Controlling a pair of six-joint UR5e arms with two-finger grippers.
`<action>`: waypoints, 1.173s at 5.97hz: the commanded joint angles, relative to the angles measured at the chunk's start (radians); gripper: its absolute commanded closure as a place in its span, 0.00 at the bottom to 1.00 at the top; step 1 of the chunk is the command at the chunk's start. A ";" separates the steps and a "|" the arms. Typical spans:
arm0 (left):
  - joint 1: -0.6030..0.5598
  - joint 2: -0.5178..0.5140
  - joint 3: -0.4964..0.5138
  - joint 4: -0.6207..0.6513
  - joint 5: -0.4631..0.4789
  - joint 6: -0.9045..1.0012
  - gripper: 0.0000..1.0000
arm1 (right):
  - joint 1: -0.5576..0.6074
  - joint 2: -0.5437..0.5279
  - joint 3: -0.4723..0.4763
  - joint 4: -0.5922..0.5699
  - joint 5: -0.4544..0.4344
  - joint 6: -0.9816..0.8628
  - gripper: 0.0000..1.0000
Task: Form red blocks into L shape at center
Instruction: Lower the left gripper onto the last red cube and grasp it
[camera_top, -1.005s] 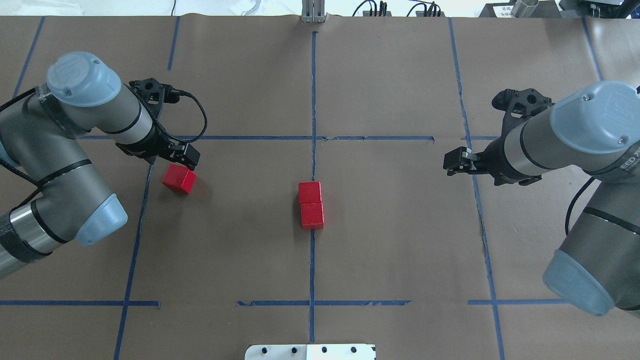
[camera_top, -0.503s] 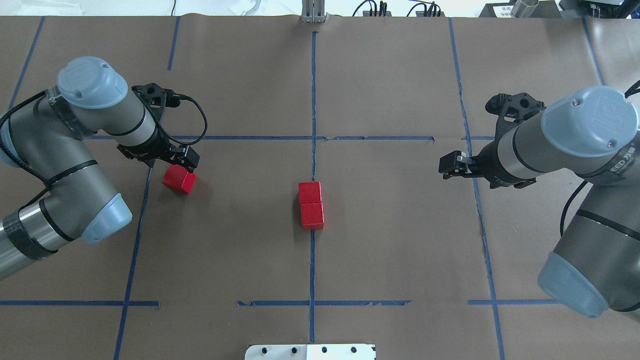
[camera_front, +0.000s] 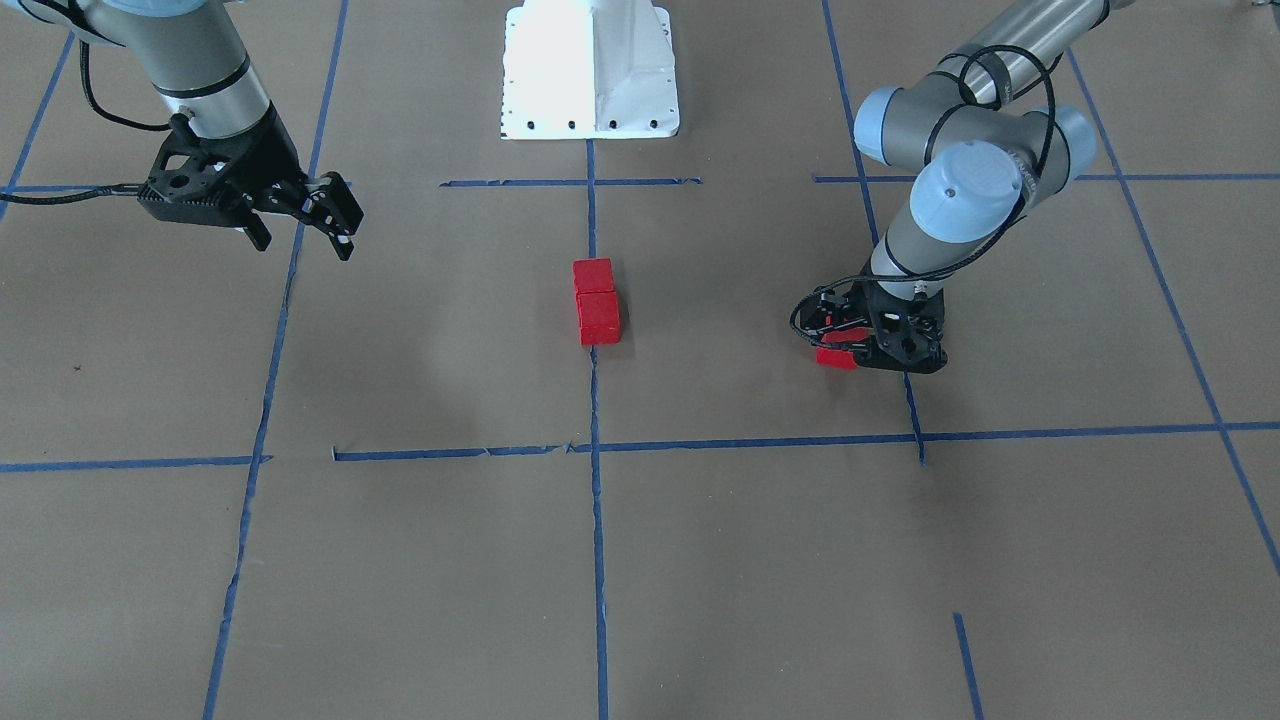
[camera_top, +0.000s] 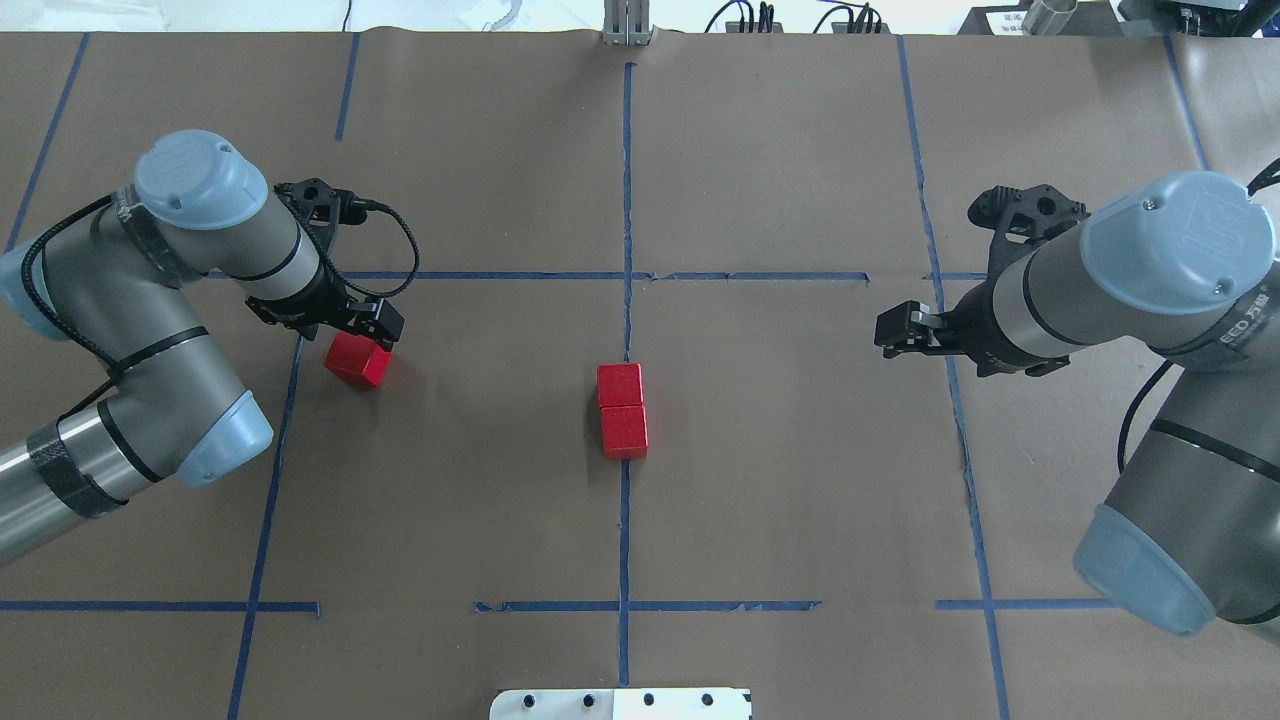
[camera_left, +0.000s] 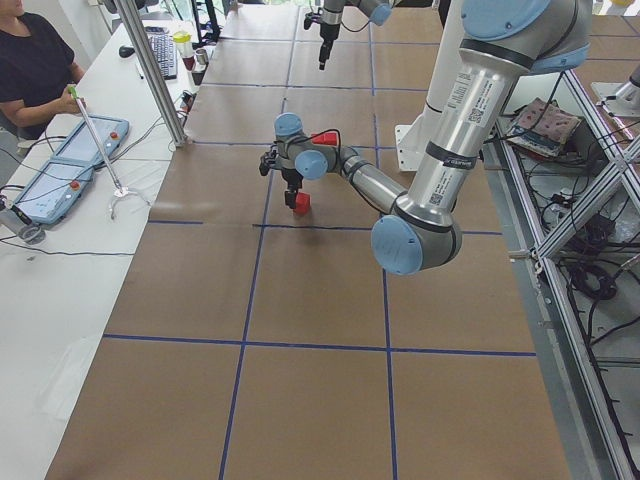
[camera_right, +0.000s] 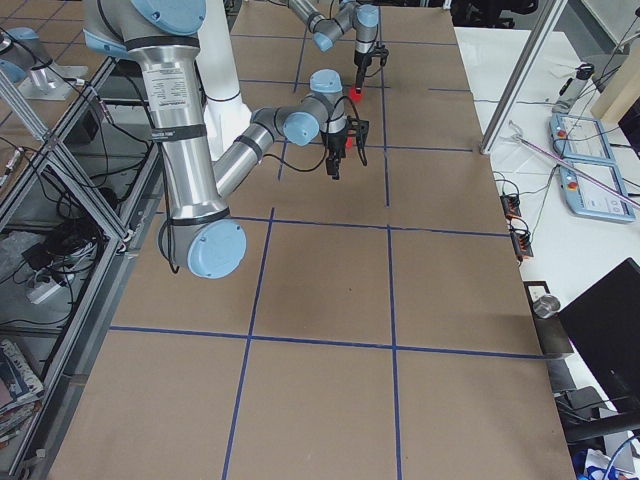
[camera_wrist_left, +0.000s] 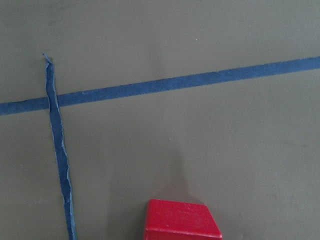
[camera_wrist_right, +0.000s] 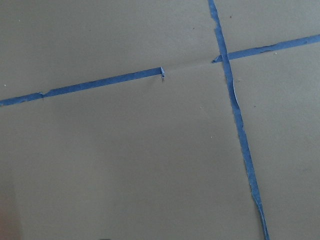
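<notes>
Two red blocks (camera_top: 622, 411) are set touching, long axis along the centre tape (camera_top: 627, 200); a skewed third block (camera_top: 357, 360) is straddled by the lowered left gripper (camera_top: 374, 328), fingers parted; the right gripper (camera_front: 303, 238) is held spread.

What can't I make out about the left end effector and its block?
Left end effector grip on the lone red block: overhead, the end effector itself covers the contact; front-facing, it hides most of the block.
Left wrist view: block cut off by bottom edge; no fingers show.

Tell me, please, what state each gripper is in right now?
Left gripper: open, poised over the lone red block, not gripping it.
Right gripper: open, empty.
</notes>
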 joint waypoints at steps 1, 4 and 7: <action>0.019 0.000 0.015 -0.013 0.000 0.003 0.00 | -0.002 0.003 0.001 0.000 -0.002 0.000 0.00; 0.035 -0.003 0.020 -0.013 0.000 0.001 0.42 | -0.001 0.004 0.002 0.000 -0.002 -0.001 0.00; 0.023 -0.061 0.006 -0.001 0.008 -0.137 1.00 | 0.001 0.016 0.013 0.002 -0.005 0.000 0.00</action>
